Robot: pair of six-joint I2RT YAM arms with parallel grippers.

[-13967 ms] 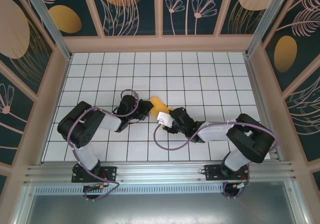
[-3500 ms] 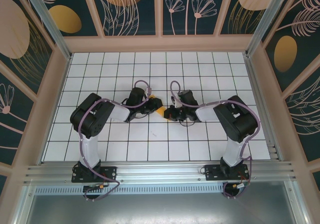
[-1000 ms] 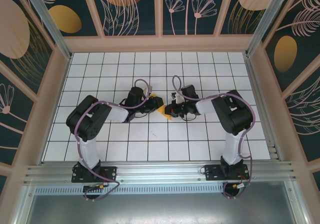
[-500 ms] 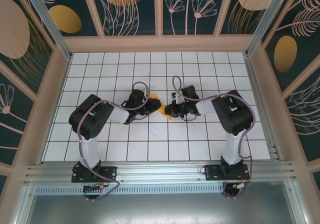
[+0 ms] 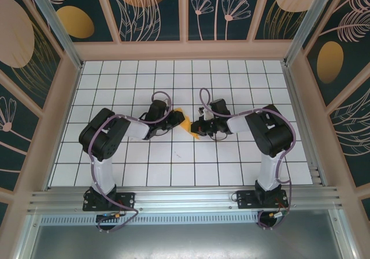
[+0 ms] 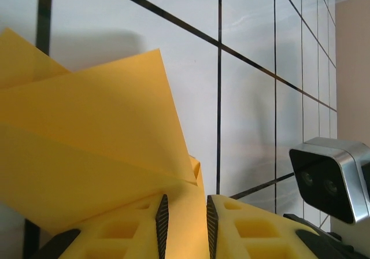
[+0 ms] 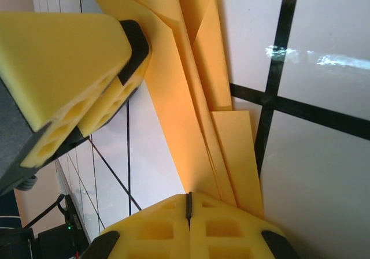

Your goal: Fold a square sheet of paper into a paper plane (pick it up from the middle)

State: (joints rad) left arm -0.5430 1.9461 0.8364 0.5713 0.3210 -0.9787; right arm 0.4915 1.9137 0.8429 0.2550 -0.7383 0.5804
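The paper plane [image 5: 184,122] is a folded orange-yellow sheet with long creased layers, just above the tiles mid-table between both grippers. My left gripper [image 5: 174,120] stands part open around its left end. In the left wrist view the folded paper [image 6: 87,132] runs down between the pads, which stand a little apart around the layers at the left gripper [image 6: 185,200]. My right gripper [image 7: 188,196] has its pads pressed together on the narrow end of the paper plane [image 7: 179,97]. The left gripper's yellow fingers [image 7: 63,56] show beside the paper in the right wrist view.
The white gridded table [image 5: 173,155] is walled by pale frames with dark floral panels [image 5: 156,10]. Both arms bend inward from their bases at the near rail [image 5: 185,201]. The right wrist's camera [image 6: 332,178] sits close beside the left fingers.
The left gripper has drawn slightly back to the left, so a little more orange paper shows between the two grippers. The right arm has shifted and come down a little.
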